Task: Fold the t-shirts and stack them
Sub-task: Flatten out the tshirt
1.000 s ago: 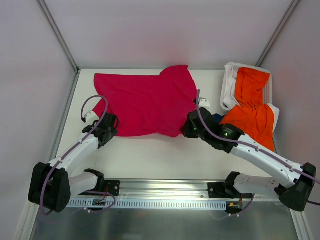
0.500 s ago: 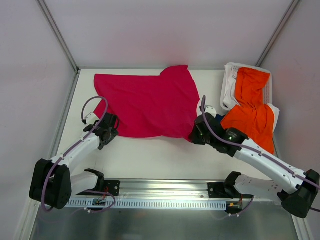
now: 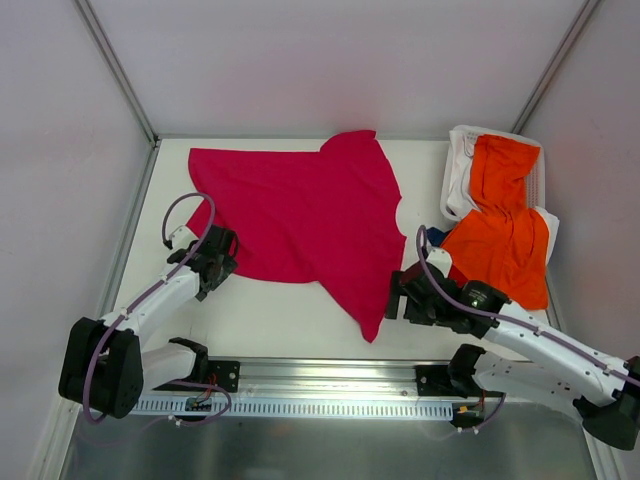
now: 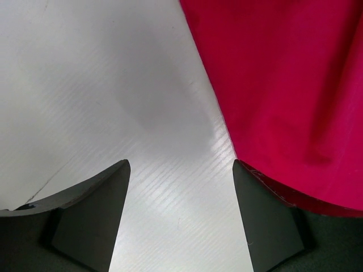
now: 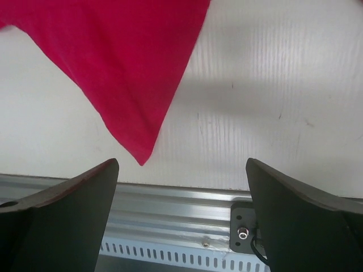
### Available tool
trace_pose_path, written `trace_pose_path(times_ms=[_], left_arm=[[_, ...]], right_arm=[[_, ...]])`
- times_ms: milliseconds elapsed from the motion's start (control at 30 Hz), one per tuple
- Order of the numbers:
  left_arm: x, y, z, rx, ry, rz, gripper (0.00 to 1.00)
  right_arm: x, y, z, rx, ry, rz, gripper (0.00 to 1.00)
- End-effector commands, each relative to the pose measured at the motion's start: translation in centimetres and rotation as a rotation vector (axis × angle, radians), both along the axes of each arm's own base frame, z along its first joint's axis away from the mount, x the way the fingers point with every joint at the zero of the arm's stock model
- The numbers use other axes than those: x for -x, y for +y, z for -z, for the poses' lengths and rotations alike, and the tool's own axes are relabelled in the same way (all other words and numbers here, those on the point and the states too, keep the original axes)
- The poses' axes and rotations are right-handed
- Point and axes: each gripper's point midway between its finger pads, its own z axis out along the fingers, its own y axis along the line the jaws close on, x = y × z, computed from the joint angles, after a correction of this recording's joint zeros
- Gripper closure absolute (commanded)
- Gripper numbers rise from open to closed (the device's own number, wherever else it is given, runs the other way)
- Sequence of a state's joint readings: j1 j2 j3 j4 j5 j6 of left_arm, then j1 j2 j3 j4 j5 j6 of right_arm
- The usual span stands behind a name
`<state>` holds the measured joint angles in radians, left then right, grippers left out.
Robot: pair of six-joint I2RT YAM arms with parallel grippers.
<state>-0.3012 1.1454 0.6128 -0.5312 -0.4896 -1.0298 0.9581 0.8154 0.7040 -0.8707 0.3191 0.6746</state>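
The crimson t-shirt [image 3: 300, 215] lies spread over the back and middle of the table. One pointed corner [image 3: 370, 335] reaches toward the near edge. My right gripper [image 3: 395, 300] stands open just right of that corner, holding nothing. In the right wrist view the cloth [image 5: 125, 62] lies ahead and left of the open gripper [image 5: 181, 161]. At the shirt's lower left edge my left gripper [image 3: 222, 250] is open. In its wrist view the gripper [image 4: 181, 164] has bare table between its fingers, and the shirt's hem [image 4: 283, 85] drapes against the right finger. The orange t-shirt [image 3: 505, 225] lies crumpled at the right.
A white container [image 3: 455, 170] at the back right holds part of the orange shirt. A small blue item [image 3: 437, 237] shows beside it. The metal rail [image 3: 330, 385] runs along the near edge, close to the right gripper. Enclosure walls stand left, right and behind.
My right gripper drew the crimson shirt's corner toward the near edge, then opened and let it go. The corner now lies flat on the table. The left arm has hardly moved.
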Motion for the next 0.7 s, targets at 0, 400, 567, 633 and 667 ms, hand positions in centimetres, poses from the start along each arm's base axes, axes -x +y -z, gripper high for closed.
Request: trace_pose_path(times_ms=[0, 400, 567, 633, 667], left_arm=[[-0.5, 1.3, -0.9, -0.051, -0.029, -0.076, 0.27], [-2.5, 6.8, -0.6, -0.042, 0.02, -0.316, 0.32], [-4.9, 6.9, -0.7, -0.032, -0.003, -0.315, 0.36], [-5.5, 6.8, -0.2, -0.035, 0.018, -0.305, 0.37], [-6.0, 6.8, -0.3, -0.039, 0.013, -0.301, 0.37]], right_arm=[[-2.8, -0.1, -4.1, 0.029, -0.136, 0.048, 0.01], [-7.2, 5.9, -6.5, 0.048, -0.196, -0.082, 0.01], [-7.3, 5.2, -5.4, 0.098, -0.185, -0.086, 0.01], [-7.5, 5.0, -4.9, 0.113, -0.177, -0.078, 0.0], [-7.6, 4.8, -4.7, 0.12, -0.176, -0.072, 0.0]])
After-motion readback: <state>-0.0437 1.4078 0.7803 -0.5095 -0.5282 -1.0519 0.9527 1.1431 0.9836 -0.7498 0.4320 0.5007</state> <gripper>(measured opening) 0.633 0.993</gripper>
